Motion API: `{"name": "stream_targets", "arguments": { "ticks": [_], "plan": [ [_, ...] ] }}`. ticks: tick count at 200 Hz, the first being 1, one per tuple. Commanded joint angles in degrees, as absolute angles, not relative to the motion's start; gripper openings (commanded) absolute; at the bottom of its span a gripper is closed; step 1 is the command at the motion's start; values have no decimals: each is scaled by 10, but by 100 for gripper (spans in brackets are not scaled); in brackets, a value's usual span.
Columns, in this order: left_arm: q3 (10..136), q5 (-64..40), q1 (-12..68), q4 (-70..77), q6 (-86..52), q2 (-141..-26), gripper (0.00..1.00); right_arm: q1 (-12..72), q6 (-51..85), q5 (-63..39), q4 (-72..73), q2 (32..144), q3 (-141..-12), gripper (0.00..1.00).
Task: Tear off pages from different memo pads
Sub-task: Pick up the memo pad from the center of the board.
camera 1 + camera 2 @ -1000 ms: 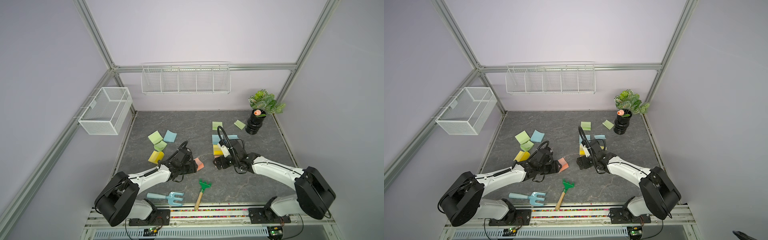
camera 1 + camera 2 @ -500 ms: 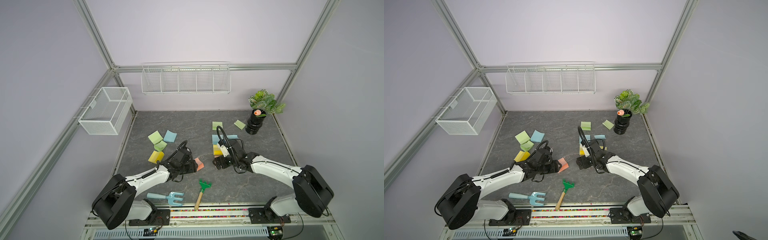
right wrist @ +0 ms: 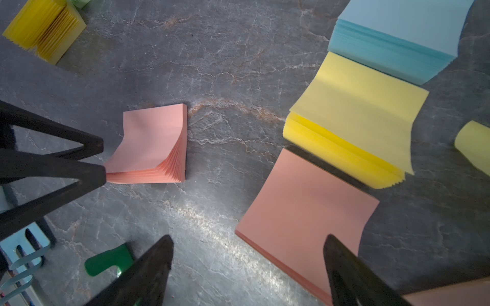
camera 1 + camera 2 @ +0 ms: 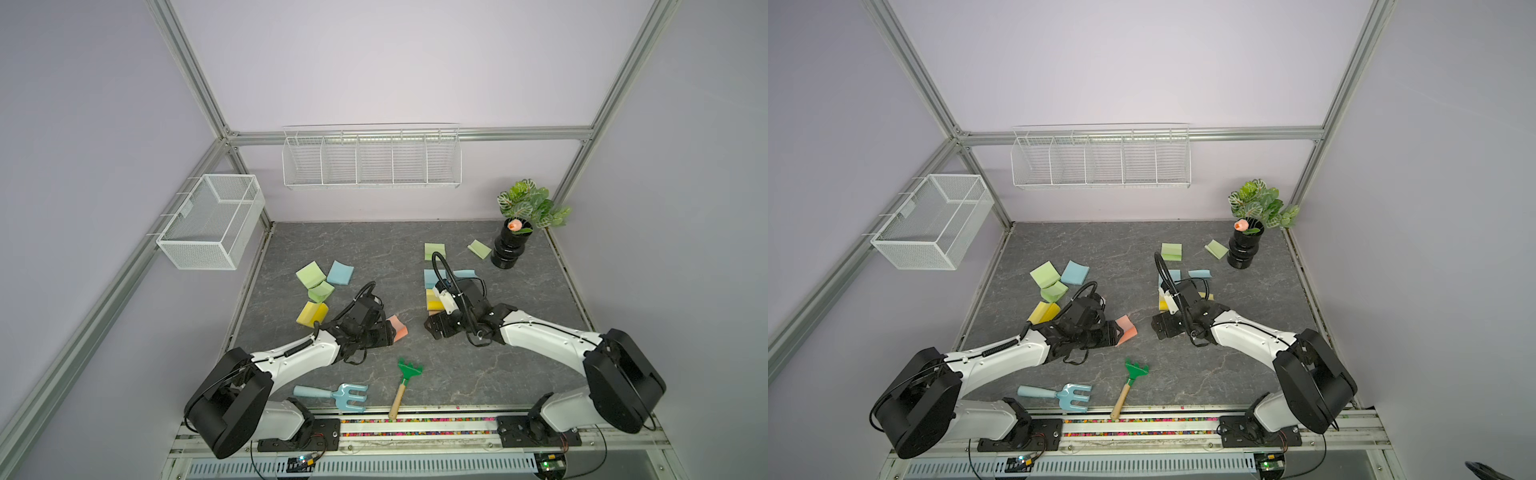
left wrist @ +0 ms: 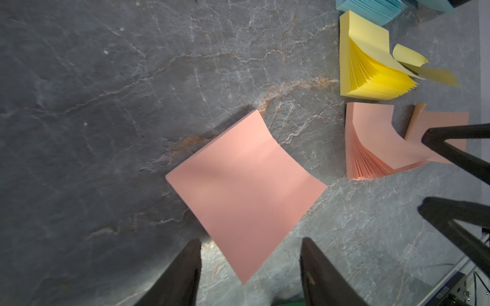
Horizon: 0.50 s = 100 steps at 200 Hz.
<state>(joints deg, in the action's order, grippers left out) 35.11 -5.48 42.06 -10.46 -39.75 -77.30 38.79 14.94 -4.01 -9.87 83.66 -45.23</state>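
My left gripper (image 5: pixel 250 254) is open, and a corner of a curled salmon memo pad (image 5: pixel 246 185) lies between its fingers without touching them. In both top views this pad (image 4: pixel 398 328) sits just to the right of the left gripper (image 4: pixel 386 334). My right gripper (image 3: pixel 249 265) is open wide over the table beside a second salmon pad (image 3: pixel 305 220), with one finger (image 3: pixel 350 270) above its edge. Behind that pad lie a fanned yellow pad (image 3: pixel 355 127) and a blue pad (image 3: pixel 397 34). A loose yellow page (image 5: pixel 413 61) and a loose salmon page (image 5: pixel 437 132) lie beside them.
At the left lie green pads (image 4: pixel 311 274), a blue pad (image 4: pixel 340 273) and a yellow pad (image 4: pixel 311 313). More green pads (image 4: pixel 434 251) lie near a potted plant (image 4: pixel 513 245). A green rake (image 4: pixel 405 382) and a blue fork (image 4: pixel 332 397) lie at the front edge.
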Motion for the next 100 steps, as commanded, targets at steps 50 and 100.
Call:
{"name": "stream_targets", "arguments": {
  "ticks": [50,100],
  "plan": [
    [342,-39,427,-105,-385,-785,61,394,141,-47,-109,852,-469,89],
    [337,-38,429,-100,-386,-790,62,395,141,-48,-111,856,-471,89]
  ]
}}
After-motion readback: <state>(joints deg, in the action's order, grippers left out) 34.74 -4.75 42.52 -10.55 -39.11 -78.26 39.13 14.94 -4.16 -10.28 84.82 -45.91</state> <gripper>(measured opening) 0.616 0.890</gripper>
